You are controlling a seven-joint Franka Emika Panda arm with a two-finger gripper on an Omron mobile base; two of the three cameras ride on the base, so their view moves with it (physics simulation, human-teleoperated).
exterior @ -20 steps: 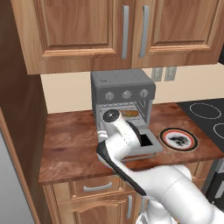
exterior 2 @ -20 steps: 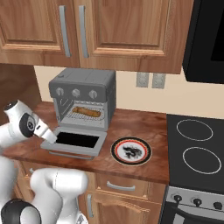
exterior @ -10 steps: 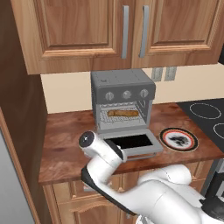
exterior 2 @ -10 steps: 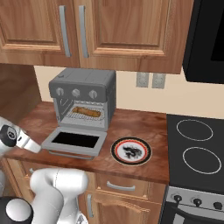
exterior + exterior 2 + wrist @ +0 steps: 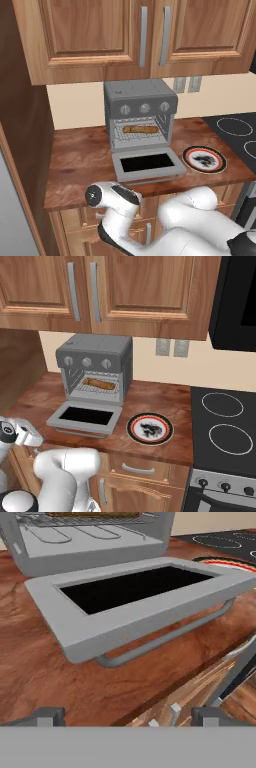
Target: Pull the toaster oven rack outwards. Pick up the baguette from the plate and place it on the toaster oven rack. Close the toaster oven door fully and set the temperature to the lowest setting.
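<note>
Low at the counter's front edge, my arm is folded down, wrist above countertop lvl, hand aimed across the wood at the oven. My pincer (image 5: 127, 714) stands wide, holding nothing. No writing I can read. Just ahead, apart from my tips: toaster oven door (image 5: 135, 604), flat open, bar handle toward me. Beyond, the baguette (image 5: 140, 129) lies on the toaster oven rack (image 5: 142, 133) inside the toaster oven (image 5: 141, 110). Plate (image 5: 204, 159) sits right of door.

The grey toaster oven (image 5: 141, 114) stands at the counter's back, its door (image 5: 148, 165) folded down flat. The baguette (image 5: 140, 129) lies on the rack (image 5: 141, 134) inside. The plate (image 5: 204, 159) sits right of the door.
</note>
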